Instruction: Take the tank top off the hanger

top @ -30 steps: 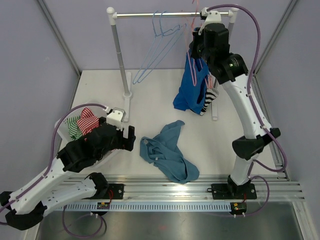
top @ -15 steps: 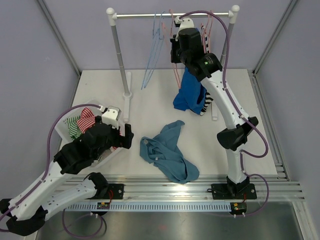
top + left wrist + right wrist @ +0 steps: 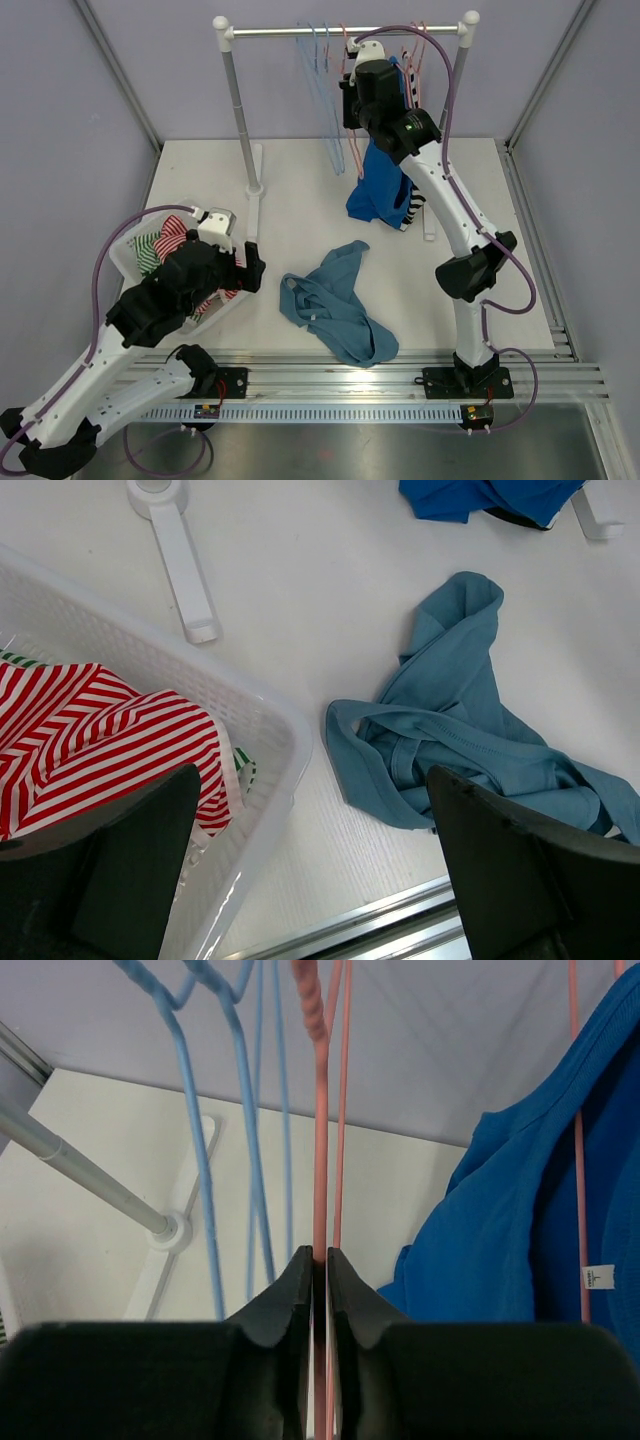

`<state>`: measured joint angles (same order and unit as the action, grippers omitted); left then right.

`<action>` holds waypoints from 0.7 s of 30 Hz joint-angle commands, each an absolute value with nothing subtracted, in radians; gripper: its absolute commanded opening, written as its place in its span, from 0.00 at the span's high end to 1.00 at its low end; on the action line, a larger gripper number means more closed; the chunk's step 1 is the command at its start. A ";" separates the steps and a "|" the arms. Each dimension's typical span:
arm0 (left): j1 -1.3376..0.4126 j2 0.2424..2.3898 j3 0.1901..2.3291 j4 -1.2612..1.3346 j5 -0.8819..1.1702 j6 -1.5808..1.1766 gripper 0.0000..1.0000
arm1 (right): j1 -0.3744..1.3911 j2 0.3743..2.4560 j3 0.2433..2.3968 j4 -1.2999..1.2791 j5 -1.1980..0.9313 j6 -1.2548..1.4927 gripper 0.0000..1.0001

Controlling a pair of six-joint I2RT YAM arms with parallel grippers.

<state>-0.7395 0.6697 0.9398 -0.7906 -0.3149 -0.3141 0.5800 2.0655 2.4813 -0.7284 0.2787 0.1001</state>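
Left gripper (image 3: 312,810) hangs with its jaws spread wide and nothing between them, over the near right corner of a white perforated plastic basket (image 3: 270,720). Inside the basket lie a red-and-white striped garment (image 3: 100,740) and, further left, a green-and-white striped one (image 3: 148,255). Just beside the basket, a dusty teal tank top (image 3: 450,730) lies crumpled on the white table (image 3: 300,200), off any hanger and touched by neither arm.

Further back, a bright blue tank top (image 3: 378,190) hangs from the rack, its lower edge bunched on the table, with a black-and-white striped garment (image 3: 420,200) showing at its right side.

Right gripper (image 3: 320,1260) is raised near the rail, its jaws pinched narrow around the thin pink wire hanger (image 3: 320,1110) just beside the blue top's edge. Whether this wire carries the blue top cannot be told. Pale blue wire hangers (image 3: 240,1110) hang bare to the left of it. All of them hook over the grey metal rail (image 3: 300,31) at the far edge.
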 commanded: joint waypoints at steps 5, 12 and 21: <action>-0.735 0.712 1.011 -0.749 -0.278 -0.374 0.01 | 0.578 1.931 2.454 -0.718 0.287 0.060 0.66; -0.762 0.788 0.980 -0.661 -0.229 -0.466 0.01 | 0.578 1.775 2.384 -0.747 0.285 0.046 0.18; -0.925 1.103 0.969 -0.491 -0.236 -0.496 0.01 | 0.580 1.336 1.941 -0.635 0.109 0.043 0.00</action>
<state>-0.9016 1.0149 0.9718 -0.6136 -0.2668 -0.4774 0.5800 1.4765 2.0609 -0.7116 0.2123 0.0555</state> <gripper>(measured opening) 0.988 0.993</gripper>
